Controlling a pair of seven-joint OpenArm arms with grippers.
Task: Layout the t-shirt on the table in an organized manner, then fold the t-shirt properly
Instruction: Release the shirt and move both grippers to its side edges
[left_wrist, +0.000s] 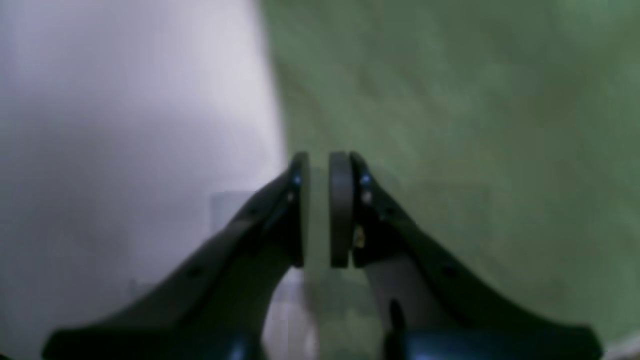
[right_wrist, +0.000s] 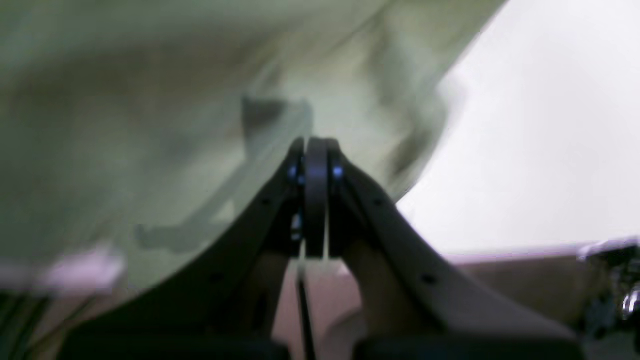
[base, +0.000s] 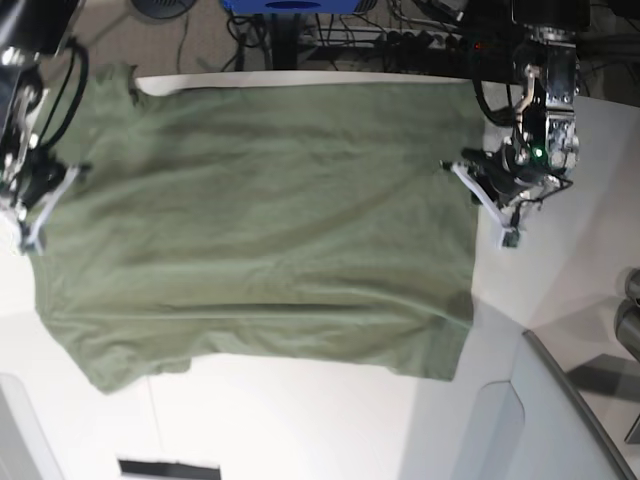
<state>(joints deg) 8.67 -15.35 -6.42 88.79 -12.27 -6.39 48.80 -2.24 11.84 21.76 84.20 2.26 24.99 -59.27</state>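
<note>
The olive-green t-shirt (base: 260, 220) lies spread over the white table (base: 300, 420), with its sleeves to the left and its hem to the right. My left gripper (base: 462, 175) is at the hem edge. In the left wrist view it (left_wrist: 320, 210) hovers over the shirt's (left_wrist: 450, 125) border with its pads a narrow gap apart and nothing clearly between them. My right gripper (base: 45, 195) is at the shirt's left edge. In the right wrist view it (right_wrist: 316, 200) is shut, above the wrinkled cloth (right_wrist: 150, 125), and casts a shadow on it.
A grey angled panel (base: 560, 420) sits at the front right. Cables and a blue object (base: 290, 5) lie beyond the far edge of the table. Bare tabletop shows in both wrist views (left_wrist: 125, 125) (right_wrist: 550, 125). A dark strip (base: 155, 468) marks the near edge.
</note>
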